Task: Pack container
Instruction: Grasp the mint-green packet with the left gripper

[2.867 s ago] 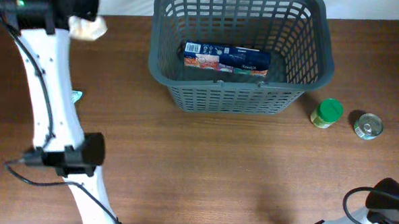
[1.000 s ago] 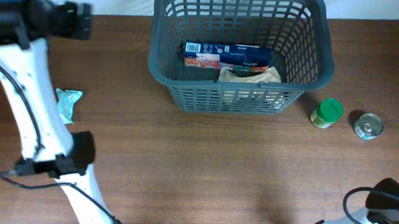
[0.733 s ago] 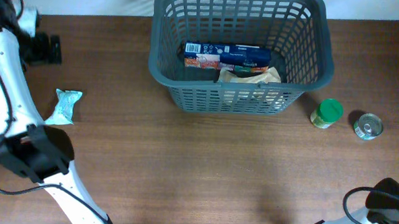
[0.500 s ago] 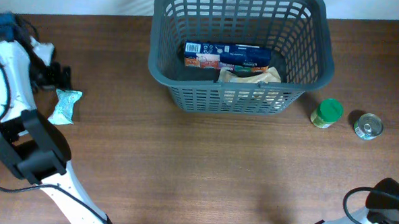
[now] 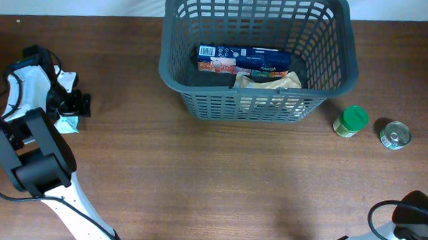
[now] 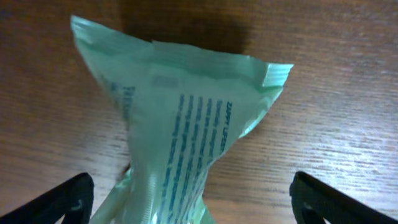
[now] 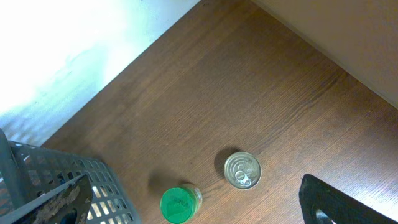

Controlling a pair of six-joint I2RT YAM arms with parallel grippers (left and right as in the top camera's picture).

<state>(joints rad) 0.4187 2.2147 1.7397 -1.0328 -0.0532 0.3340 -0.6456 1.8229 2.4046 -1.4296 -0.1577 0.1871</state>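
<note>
At the near right corner the right gripper (image 7: 196, 202) hangs with jaws spread. The left gripper (image 6: 193, 199) has dropped from the far left corner to the left edge, jaws spread astride the green packet (image 6: 180, 137). The basket (image 5: 254, 107) at the far edge has gained a tan bag (image 5: 270, 80), so the packet is probably next.

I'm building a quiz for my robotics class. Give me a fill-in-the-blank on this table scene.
1. The jar beside the container has a ___ lid.
2. The left gripper has its fingers ___, with the packet between them.
3. The metal can stands ___ the container, not in it.
Missing words: green; open; outside.
</note>
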